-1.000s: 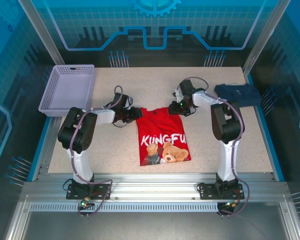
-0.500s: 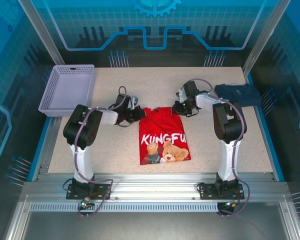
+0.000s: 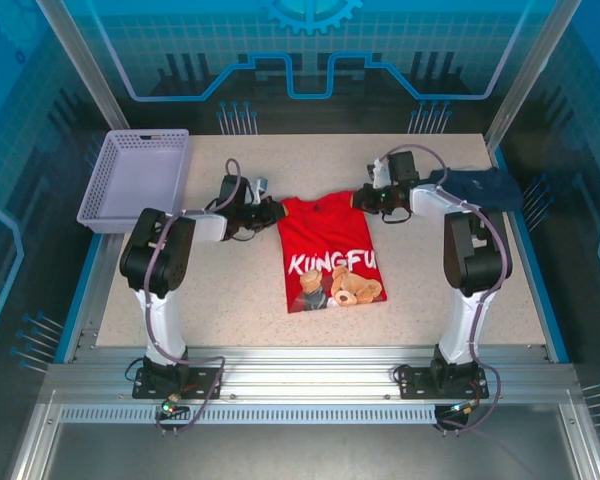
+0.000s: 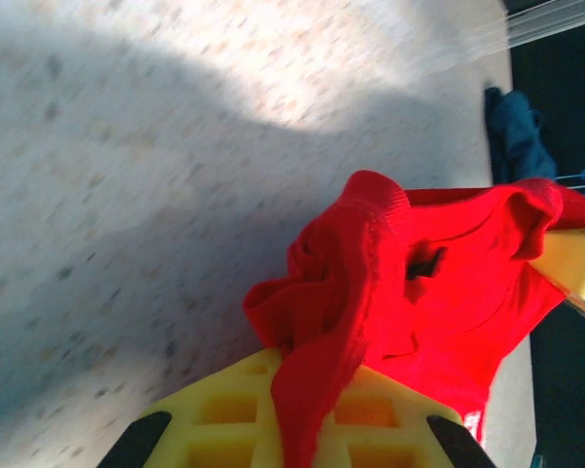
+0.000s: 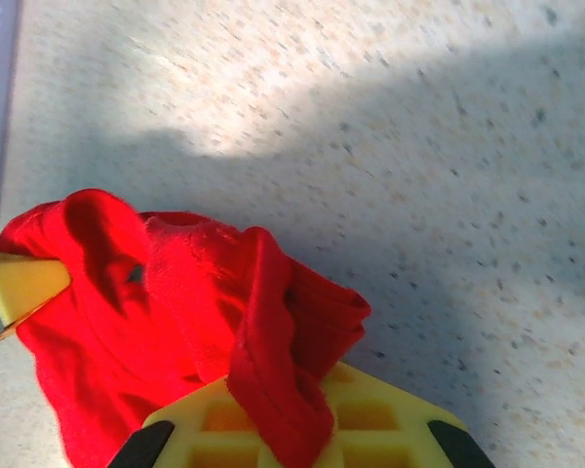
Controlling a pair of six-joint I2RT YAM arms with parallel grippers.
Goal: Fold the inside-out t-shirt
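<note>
Looking down from the top camera, the inside-out t-shirt (image 3: 332, 255) lies flat near the middle of the bench (image 3: 220, 290), collar toward the far side and hem toward the arm bases. Its upward face carries white block letters that read "KUNGFU", with tan cartoon bears printed just below them. The left end effector (image 3: 271, 212) sits at the shirt's left shoulder and the right end effector (image 3: 364, 199) at its right shoulder. Each is clamped on the red cloth there. A lavender basket (image 3: 110, 195) stands at the far left corner of the bench, well apart from the shirt. A navy garment (image 3: 477, 187) lies crumpled at the far right, beside the right arm's wrist.

From the left wrist, a yellow waffle-patterned finger (image 4: 214, 419) fills the lower edge. A bunched fold of the inside-out t-shirt (image 4: 439, 292) drapes over it, pinched in the closed jaws, with a ribbed edge at the top of the bunch. The navy garment (image 4: 517, 132) shows small at the far end of the speckled bench (image 4: 127, 195).

From the right wrist, the same kind of yellow finger (image 5: 380, 419) lies under a gathered ridge of the inside-out t-shirt (image 5: 127, 322), gripped tight. Bare speckled bench (image 5: 419, 146) lies beyond.
</note>
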